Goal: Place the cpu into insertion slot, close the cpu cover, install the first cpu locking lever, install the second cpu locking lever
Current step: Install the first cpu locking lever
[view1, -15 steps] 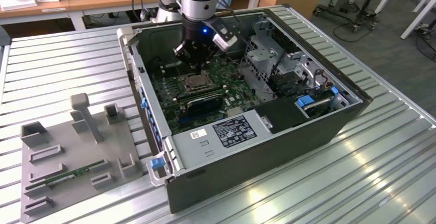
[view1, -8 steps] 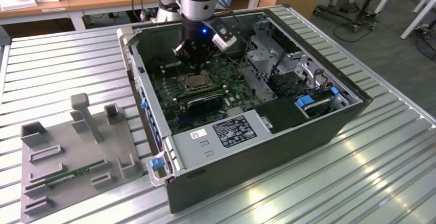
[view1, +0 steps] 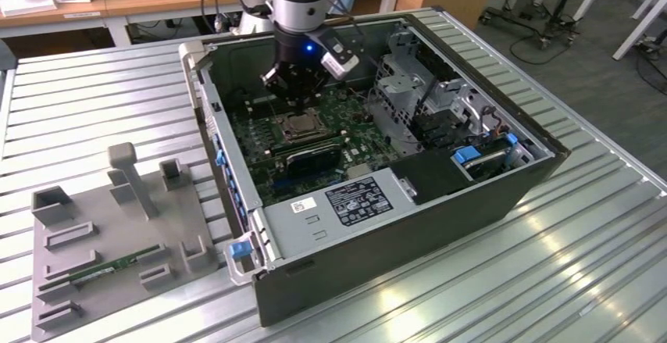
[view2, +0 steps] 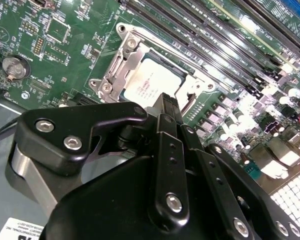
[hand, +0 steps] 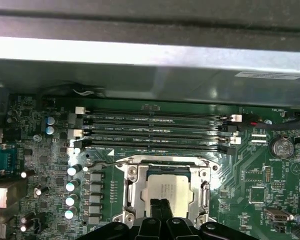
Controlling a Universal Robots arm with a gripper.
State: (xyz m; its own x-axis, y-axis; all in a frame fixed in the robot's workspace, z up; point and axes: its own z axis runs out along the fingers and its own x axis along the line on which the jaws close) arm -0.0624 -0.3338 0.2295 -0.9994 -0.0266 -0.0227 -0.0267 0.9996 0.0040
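The gripper [view2: 165,107] hangs low inside the open computer case [view1: 417,226]. Its jaws are clenched together on nothing, and its tips sit at the near edge of the cpu [view2: 152,80]. The cpu lies flat in the insertion slot [hand: 124,169], and the cpu cover [view2: 121,62] looks folded down around it. The placing therefore appears done, and the work seems to stand at the cover or the levers. Whether either lever is hooked cannot be told. Work here calls for short, firm pushes with the closed tips, kept off the chip's face. Room is open straight above the socket. Beyond it the memory slots [hand: 155,132] run close alongside, and farther off the metal wall [hand: 140,75] hems the board in.
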